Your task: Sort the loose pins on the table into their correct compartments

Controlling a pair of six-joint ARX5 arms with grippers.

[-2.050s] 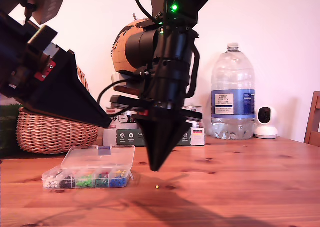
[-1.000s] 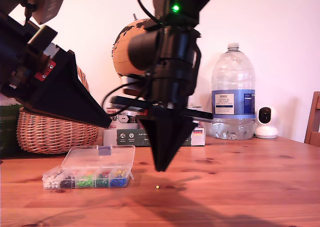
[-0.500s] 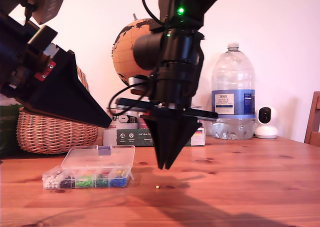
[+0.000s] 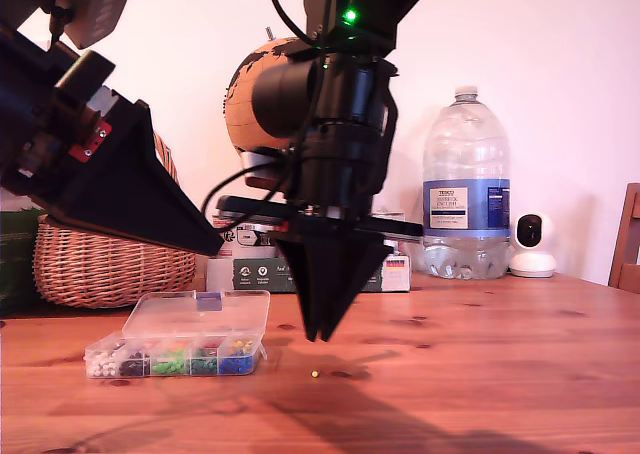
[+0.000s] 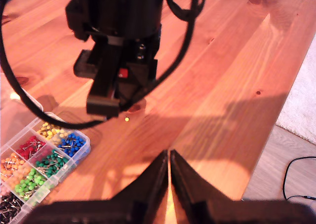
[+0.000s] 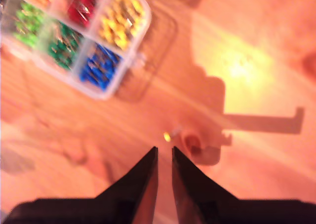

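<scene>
yellow pin (image 4: 315, 374) | loose on table (image 4: 480, 374) | near open compartments (image 4: 175, 359)

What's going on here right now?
My second pincer hangs point-down just above the table, close over one loose yellow pin that lies on the wood. Its jaws stand only slightly apart and hold nothing. The open organizer box with its colour-sorted pins sits nearby, toward the exterior view's left. My first pincer hangs higher up at the exterior view's left, jaws nearly closed and empty, looking on. The pin has not been picked up yet.
</scene>
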